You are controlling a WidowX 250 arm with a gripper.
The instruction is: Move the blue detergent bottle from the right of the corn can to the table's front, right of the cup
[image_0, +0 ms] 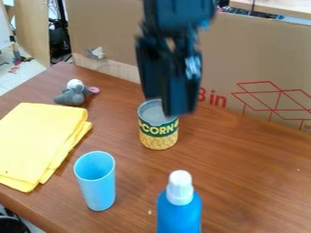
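Yellow cloth (39, 141), folded, lies along left edge of table (243, 182). Grey toy mouse (72, 94) is near far left corner. Blue cup (96, 182) and blue bottle (179, 211) with white cap stand on camera side of can (159, 132); cardboard (255, 59) stands behind far edge. Can is near far edge, has grey top, green band, yellow lower part. It stands upright, long axis vertical, top upward. Gripper (165, 106) is above can, open.
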